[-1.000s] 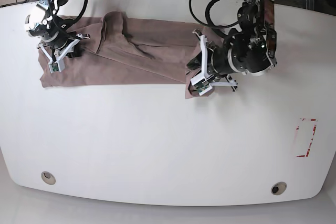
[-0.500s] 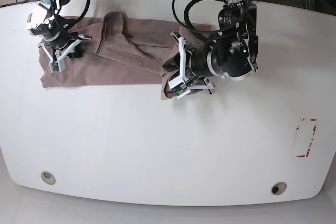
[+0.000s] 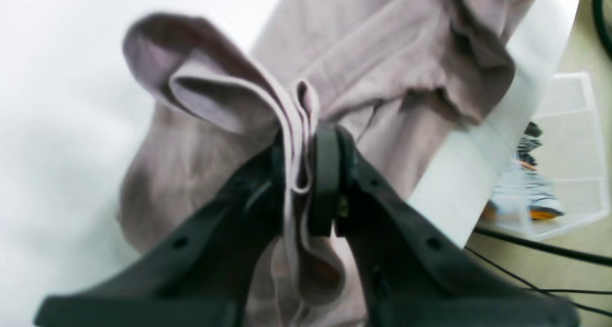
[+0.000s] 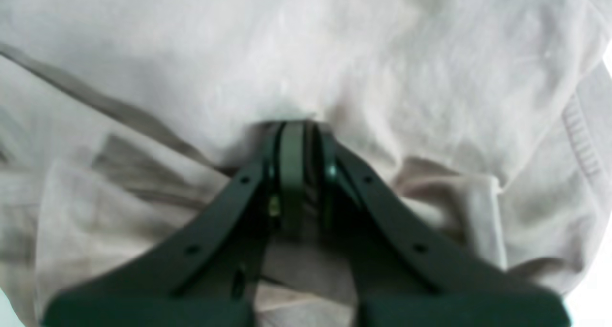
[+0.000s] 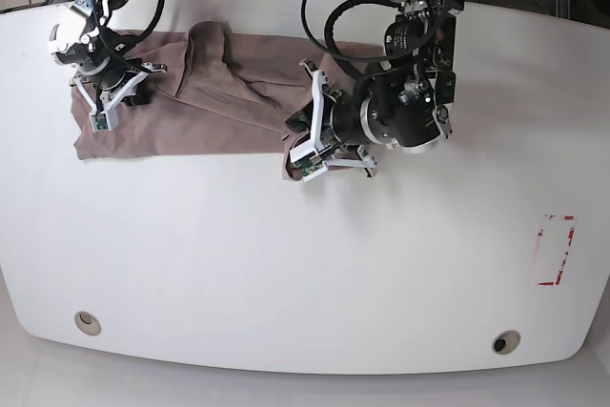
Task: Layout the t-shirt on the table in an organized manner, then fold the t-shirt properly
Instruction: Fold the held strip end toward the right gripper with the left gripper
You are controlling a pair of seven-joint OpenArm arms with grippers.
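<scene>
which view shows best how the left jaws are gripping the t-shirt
The left wrist view: the left gripper pinches a bunched fold of the t-shirt between closed jaws, close up. The base view shows where that gripper sits on the shirt's edge, but the pinch is too small to see. The right wrist view shows only the right gripper.

The table (image 5: 286, 264) is carrying the t-shirt (image 5: 219, 107), which is lying wrinkled along its far side, well apart from the tape rectangle (image 5: 556, 250); two grommet holes (image 5: 88, 322) are sitting near the table's near edge.
</scene>
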